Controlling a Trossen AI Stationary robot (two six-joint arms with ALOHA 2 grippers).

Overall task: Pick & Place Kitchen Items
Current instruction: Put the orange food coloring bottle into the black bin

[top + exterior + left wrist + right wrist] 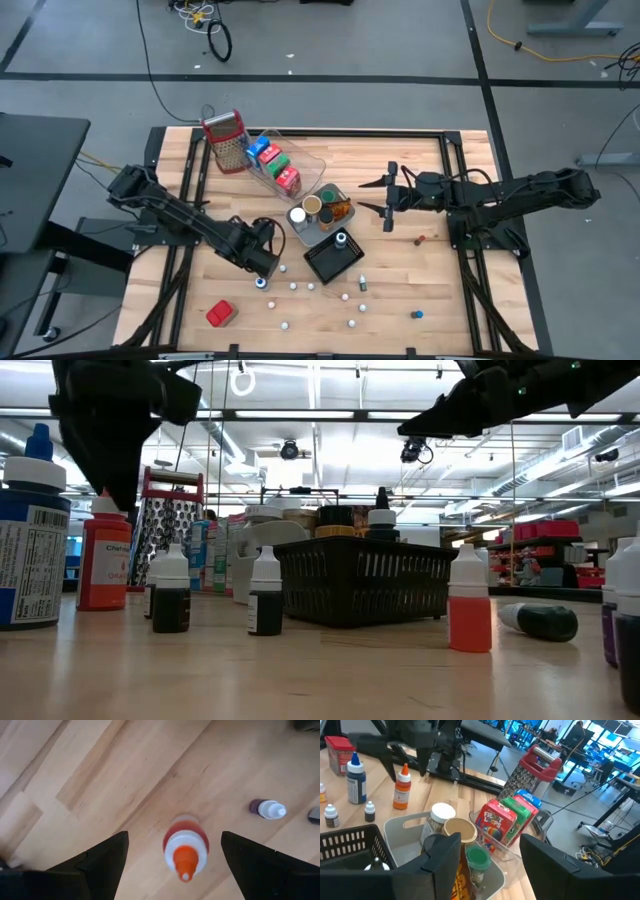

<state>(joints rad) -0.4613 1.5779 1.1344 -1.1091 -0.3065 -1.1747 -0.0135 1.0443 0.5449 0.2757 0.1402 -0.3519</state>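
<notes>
**Two arms over a cluttered wooden table**

On the left, the left gripper (262, 262) hangs fingers spread wide, empty, above an orange-capped dropper bottle (185, 851) standing on the pale wooden table (430, 290). Small bottles (322, 296) dot the boards nearby. Centre, cartons (506, 822) sit in a clear tray (312, 162). The right gripper (388, 197) hovers part-open, empty. Grey floor surrounds the table.

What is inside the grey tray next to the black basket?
The grey tray holds a white-lidded jar, a tan-lidded jar and a green-lidded jar. The right tool's fingers cover their lower parts and the tray's floor.
</notes>
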